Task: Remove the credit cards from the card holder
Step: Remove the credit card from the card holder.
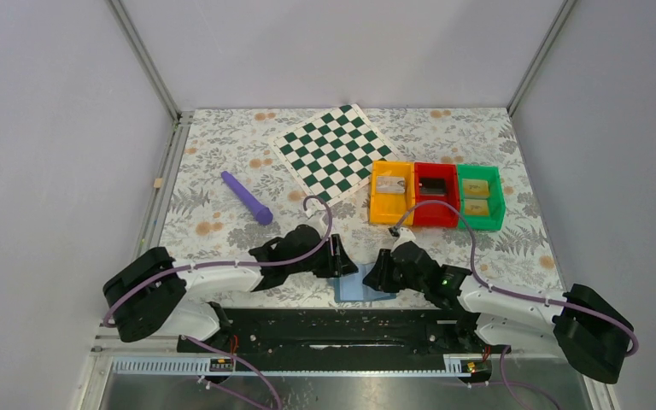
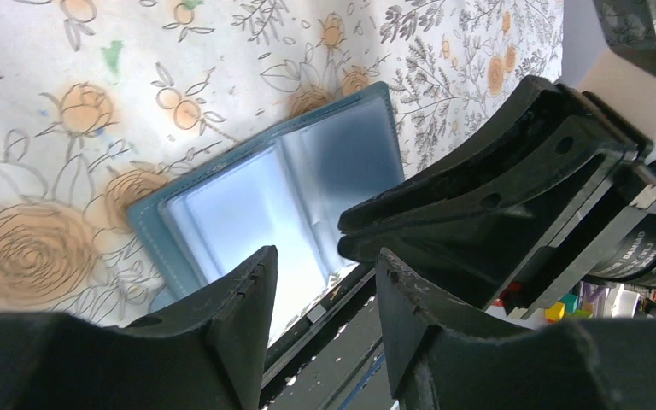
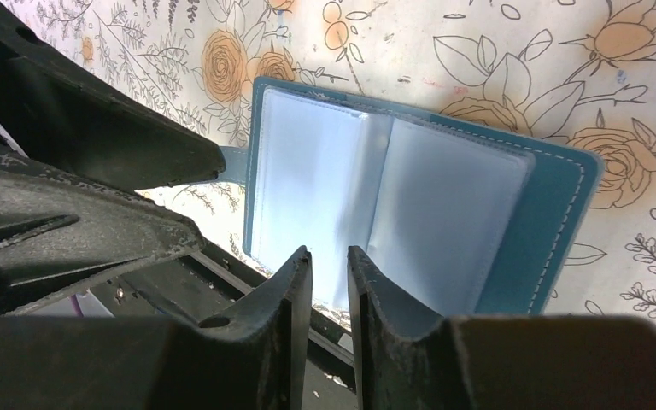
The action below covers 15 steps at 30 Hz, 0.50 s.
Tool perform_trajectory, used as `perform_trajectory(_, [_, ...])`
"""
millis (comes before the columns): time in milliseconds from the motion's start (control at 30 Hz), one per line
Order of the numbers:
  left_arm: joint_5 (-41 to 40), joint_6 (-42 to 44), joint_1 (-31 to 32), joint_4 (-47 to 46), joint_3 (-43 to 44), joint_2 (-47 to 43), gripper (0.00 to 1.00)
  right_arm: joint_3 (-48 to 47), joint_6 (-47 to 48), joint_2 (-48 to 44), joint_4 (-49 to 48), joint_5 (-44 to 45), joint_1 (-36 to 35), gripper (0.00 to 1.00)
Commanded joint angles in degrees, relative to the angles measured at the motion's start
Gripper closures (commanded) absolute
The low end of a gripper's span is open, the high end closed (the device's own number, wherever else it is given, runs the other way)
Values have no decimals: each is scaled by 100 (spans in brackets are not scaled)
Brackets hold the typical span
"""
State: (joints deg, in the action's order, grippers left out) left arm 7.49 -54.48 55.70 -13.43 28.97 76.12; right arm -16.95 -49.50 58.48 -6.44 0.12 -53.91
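The card holder [image 1: 361, 284] is a blue wallet lying open at the table's near edge, its pale clear sleeves up. It shows in the left wrist view [image 2: 265, 205] and the right wrist view [image 3: 410, 196]. No card shows in its sleeves. My left gripper [image 1: 342, 260] is open and empty at the wallet's left edge [image 2: 325, 256]. My right gripper [image 1: 378, 272] hovers over the wallet's middle, jaws a narrow gap apart with nothing between them. Two yellow-gold credit cards [image 1: 476, 184] lie in the green bin [image 1: 481, 224].
An orange bin [image 1: 391, 218] with a greyish card, a red bin [image 1: 435, 220] and the green bin stand in a row at mid right. A green-white chequered board [image 1: 335, 152] lies at the back. A purple stick [image 1: 246, 197] lies at the left.
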Motion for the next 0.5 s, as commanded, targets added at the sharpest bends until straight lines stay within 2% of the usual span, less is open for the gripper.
perform_trajectory(0, [229,14,75,-401,400,303,54,88,45,-59,181,270,-41,71])
perform_trajectory(133, [167,-77,115,-345,410,345,55,107,38,5,152,276,-40,69])
perform_trajectory(267, [-321,-155,108,221,391,81,55,-64,140,45,266,208,-40,64])
perform_trajectory(467, [-359,-233,109,342,175,-88,55,-57,97,555,-161,76,-41,65])
